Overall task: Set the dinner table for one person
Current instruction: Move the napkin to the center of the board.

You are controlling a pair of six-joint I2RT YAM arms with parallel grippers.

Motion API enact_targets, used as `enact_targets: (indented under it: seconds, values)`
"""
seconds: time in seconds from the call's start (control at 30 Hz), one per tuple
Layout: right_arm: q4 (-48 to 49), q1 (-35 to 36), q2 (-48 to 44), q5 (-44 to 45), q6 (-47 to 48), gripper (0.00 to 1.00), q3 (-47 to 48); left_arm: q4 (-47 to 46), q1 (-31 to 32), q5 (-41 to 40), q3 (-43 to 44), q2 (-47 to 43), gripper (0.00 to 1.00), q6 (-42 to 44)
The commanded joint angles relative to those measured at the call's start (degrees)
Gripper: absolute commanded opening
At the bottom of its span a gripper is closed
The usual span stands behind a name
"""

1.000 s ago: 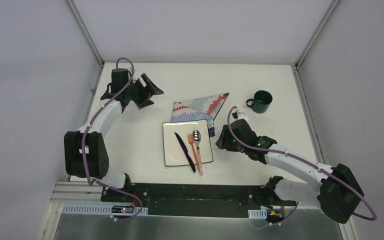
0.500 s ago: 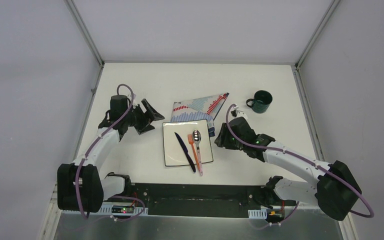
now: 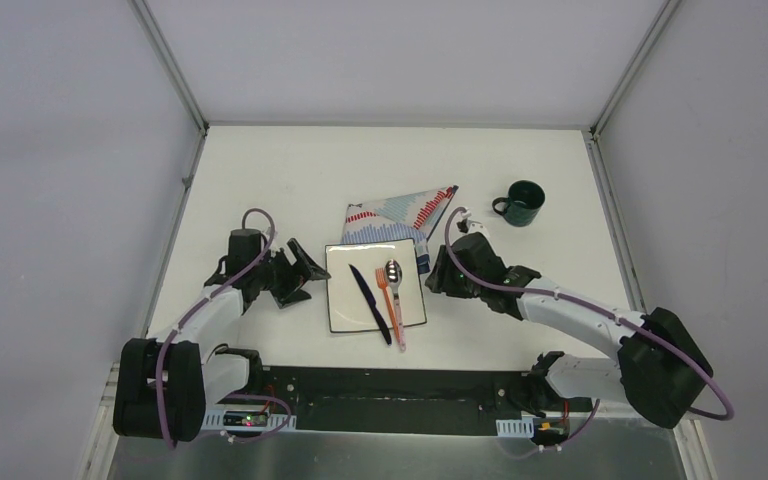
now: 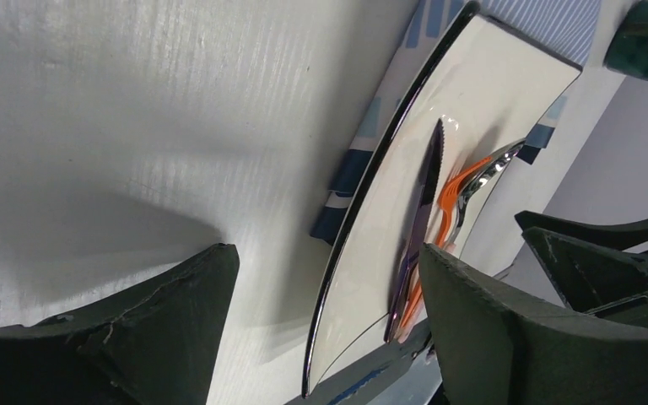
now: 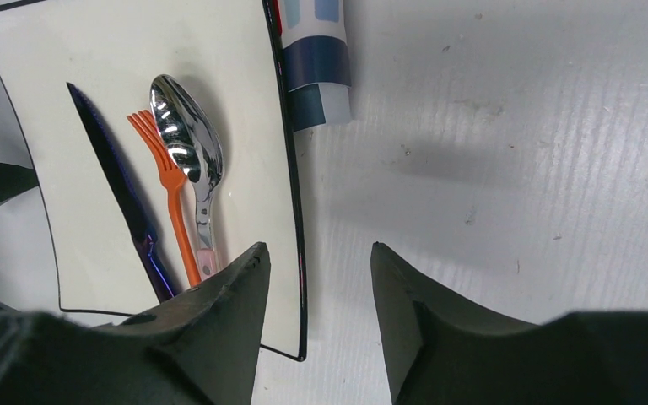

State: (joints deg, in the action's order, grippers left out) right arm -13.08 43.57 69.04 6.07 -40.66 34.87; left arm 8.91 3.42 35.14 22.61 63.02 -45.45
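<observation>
Currently, the left gripper (image 3: 305,277), at 9 o'clock of the plate (image 3: 345,300), and the right gripper (image 3: 438,275), at 3 o'clock, both stand open and empty; uneven lifting off the dinner table (image 3: 260,180) beneath may spill the loose knife (image 3: 370,303), fork (image 3: 390,300) and spoon (image 3: 394,276).

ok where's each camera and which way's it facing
top external: above and behind the bases, looking down on the dinner table; both arms show, left gripper and right gripper flanking the plate
left wrist: low beside the plate's left edge, looking across it between its own fingers
right wrist: above the plate's right edge, looking down between its own fingers
shared: all show the plate with knife, fork, spoon
</observation>
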Motion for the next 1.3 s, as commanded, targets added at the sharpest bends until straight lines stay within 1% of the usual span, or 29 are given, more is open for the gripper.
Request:
enact_targets:
  seconds: [0.0, 0.17, 0.37, 0.47, 0.63, 0.73, 0.83, 0.97, 1.07, 1.2, 1.27]
  values:
    - [4.15, -0.24, 1.60, -0.93, -0.60, 0.51, -0.37, -5.31, 1.32, 1.25, -1.09, -2.45, 0.82, -0.08]
    - [6.50, -0.24, 3.05, -1.57, -1.42, 0.51, -1.64, -8.76, 5.75, -1.07, -2.20, -2.78, 0.82, -2.81]
    - [7.67, -0.29, 4.32, -1.82, -1.60, 0.51, -2.01, -16.46, 12.83, -4.64, -2.04, 1.95, 0.82, -6.31]
    - [8.21, -0.26, 4.82, -2.08, -1.70, 0.51, -2.08, -18.25, 13.62, -4.80, -2.09, 3.54, 0.81, -7.09]
    - [10.29, -0.24, 6.67, -3.44, -2.06, 0.51, -2.41, -17.59, 13.72, -5.41, -2.12, 2.91, 0.81, -6.60]
    - [13.74, -0.24, 9.35, -5.41, -3.10, 0.51, -3.10, -17.49, 13.81, -5.56, -2.13, 3.16, 0.81, -6.35]
    - [19.88, -0.24, 12.02, -8.88, -5.07, 0.51, -4.58, -17.83, 13.96, -5.69, -2.21, 3.57, 0.79, -6.27]
    - [27.19, -0.24, 15.47, -12.77, -7.21, 0.50, -6.49, -18.30, 14.15, -5.87, -2.33, 4.06, 0.76, -6.11]
    - [29.39, -0.23, 17.66, -12.93, -7.36, 0.50, -6.74, -18.76, 14.25, -5.87, -2.44, 4.53, 0.73, -6.14]
    - [31.99, -0.21, 20.08, -12.93, -7.36, 0.50, -6.92, -19.65, 14.33, -5.87, -2.89, 4.81, 0.66, -6.15]
    - [33.03, -0.23, 21.08, -12.93, -7.36, 0.50, -6.84, -20.16, 14.33, -5.87, -2.99, 4.90, 0.58, -6.10]
